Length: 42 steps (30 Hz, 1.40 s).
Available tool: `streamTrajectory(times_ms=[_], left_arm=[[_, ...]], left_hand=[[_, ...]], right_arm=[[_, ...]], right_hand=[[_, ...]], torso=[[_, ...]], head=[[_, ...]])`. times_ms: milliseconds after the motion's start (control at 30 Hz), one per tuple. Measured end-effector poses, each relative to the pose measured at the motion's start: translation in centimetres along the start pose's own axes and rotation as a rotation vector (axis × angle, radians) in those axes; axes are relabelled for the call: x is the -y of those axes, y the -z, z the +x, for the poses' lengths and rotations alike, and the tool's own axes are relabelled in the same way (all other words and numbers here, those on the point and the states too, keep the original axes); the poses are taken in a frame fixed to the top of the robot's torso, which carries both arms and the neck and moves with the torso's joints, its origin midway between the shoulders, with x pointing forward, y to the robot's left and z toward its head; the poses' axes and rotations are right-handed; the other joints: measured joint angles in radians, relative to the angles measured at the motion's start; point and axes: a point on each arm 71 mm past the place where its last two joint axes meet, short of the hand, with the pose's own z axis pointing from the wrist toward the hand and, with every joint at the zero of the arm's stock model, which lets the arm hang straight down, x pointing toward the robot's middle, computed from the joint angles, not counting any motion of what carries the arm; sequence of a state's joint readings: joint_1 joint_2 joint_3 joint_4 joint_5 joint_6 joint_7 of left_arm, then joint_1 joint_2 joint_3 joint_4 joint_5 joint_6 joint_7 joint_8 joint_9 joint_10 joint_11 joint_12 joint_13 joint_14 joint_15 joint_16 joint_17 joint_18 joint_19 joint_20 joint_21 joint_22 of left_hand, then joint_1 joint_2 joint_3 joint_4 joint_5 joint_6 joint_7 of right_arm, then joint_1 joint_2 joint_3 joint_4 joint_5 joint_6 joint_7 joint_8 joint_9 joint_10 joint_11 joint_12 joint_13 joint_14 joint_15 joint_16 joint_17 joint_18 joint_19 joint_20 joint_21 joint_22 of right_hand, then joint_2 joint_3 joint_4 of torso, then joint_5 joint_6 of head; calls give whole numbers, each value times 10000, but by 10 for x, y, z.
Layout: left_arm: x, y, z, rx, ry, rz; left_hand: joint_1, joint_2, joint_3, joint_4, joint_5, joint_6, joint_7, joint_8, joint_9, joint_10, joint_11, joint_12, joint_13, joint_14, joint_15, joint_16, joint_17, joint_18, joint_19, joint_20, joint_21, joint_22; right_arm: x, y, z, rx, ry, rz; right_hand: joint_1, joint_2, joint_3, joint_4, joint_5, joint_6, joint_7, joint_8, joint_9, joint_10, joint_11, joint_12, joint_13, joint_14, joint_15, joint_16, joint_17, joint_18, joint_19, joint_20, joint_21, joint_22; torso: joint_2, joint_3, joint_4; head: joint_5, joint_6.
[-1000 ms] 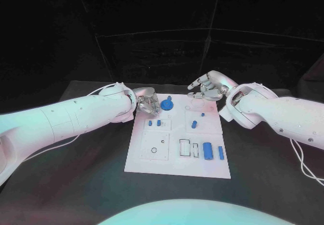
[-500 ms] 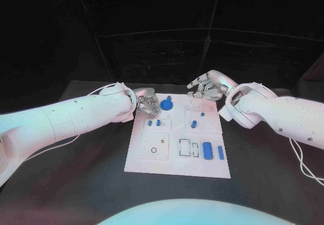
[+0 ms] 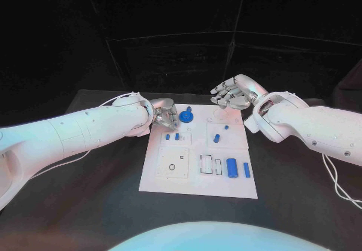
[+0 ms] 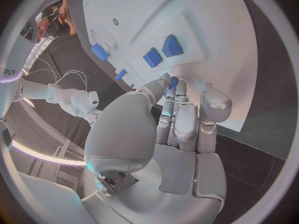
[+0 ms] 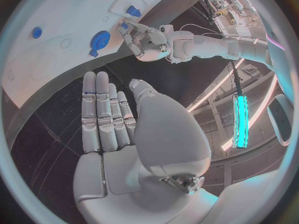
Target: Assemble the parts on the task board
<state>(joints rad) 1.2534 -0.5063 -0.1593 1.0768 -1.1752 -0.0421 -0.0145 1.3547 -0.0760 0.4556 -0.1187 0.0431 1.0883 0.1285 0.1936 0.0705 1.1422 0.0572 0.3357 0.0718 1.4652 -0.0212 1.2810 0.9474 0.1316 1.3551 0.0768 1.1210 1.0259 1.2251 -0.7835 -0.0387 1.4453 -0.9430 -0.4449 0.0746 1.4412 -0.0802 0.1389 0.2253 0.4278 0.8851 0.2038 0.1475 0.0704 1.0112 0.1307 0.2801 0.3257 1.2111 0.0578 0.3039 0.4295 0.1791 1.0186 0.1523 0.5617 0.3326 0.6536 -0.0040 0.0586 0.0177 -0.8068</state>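
The white task board (image 3: 198, 180) lies in the middle of the black table. A blue gear (image 3: 186, 116) (image 5: 98, 39) sits at the board's far left corner. My left hand (image 3: 165, 116) (image 5: 149, 41) hovers just left of the gear, thumb and fingers pinching a small blue part (image 4: 173, 81) (image 5: 124, 26). My right hand (image 3: 234, 93) (image 5: 109, 119) is raised over the board's far edge, fingers straight and side by side, holding nothing. Two small blue blocks (image 3: 172, 137) (image 4: 162, 52) stand in a pocket near the left hand.
A blue peg (image 3: 216, 138) stands right of centre, with a tiny blue dot (image 3: 225, 127) beyond it. A blue cylinder (image 3: 232, 168) and a slim blue bar (image 3: 247, 170) lie at the board's near right. White cables (image 3: 336, 180) trail behind both arms.
My right hand has stayed over the board's far edge and straightened its fingers. The left hand has stayed beside the gear.
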Motion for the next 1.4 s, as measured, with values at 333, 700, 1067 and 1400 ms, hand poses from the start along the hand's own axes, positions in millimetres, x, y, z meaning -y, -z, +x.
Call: streamTrajectory(times_ms=[333, 700, 1067, 1400], left_arm=[[0, -1, 3, -89, -14, -37], [1, -1, 5, -84, -16, -34], [-1, 0, 4, 21, 0, -30], [-12, 8, 1, 94, 62, -187]], left_hand=[[-97, -97, -86, -33, 2, -1, -1, -144, -23, -1, 1, -104, 6, 0, 0, 0, -34, 1, 0, 0, 0, 0], [-486, -487, -549, -49, 3, -920, 162, -777, -83, -618, 217, -531, -88, 36, 37, 0, -220, 1, -33, 32, -14, 8], [-527, -528, -649, -68, 3, -918, 161, -822, -64, -757, 214, -570, -71, 1, 75, 0, -297, 1, -25, 95, -55, -25], [-483, -485, -677, -96, 3, -918, 161, -822, -41, -794, 250, -570, -46, 0, 74, 0, -298, 1, -25, 95, -55, -24]], right_arm=[[0, 0, -1, 127, -446, -33], [0, -1, -1, 162, -693, -51], [1, -1, -2, 189, -770, -8], [6, -1, -5, 267, -740, 101]], right_hand=[[-67, -67, 154, -305, 0, -47, 131, 112, 1, 0, 250, -636, -1764, -116, 363, -2016, -1842, -1, 295, 424, -2272, -1609], [-189, -50, 191, -451, 48, -80, 165, 149, -10, 74, 246, -676, -2292, 78, 350, -2302, -2323, -2, 596, 406, -2760, -2009], [-189, -49, 214, -531, 48, -80, 164, 149, -10, 74, 246, -715, -2487, 77, 349, -2404, -2542, -3, 630, 441, -2988, -2164], [-241, 4, 219, -589, 48, -80, 164, 149, -9, 74, 246, -714, -2533, 77, 350, -2404, -2608, -3, 700, 440, -3032, -2208]], torso=[[0, 0, -1], [0, -2, 5], [-6, -4, 5], [-7, -5, 9]], head=[[6, -10], [-15, -15], [-25, -11], [-42, -9]])
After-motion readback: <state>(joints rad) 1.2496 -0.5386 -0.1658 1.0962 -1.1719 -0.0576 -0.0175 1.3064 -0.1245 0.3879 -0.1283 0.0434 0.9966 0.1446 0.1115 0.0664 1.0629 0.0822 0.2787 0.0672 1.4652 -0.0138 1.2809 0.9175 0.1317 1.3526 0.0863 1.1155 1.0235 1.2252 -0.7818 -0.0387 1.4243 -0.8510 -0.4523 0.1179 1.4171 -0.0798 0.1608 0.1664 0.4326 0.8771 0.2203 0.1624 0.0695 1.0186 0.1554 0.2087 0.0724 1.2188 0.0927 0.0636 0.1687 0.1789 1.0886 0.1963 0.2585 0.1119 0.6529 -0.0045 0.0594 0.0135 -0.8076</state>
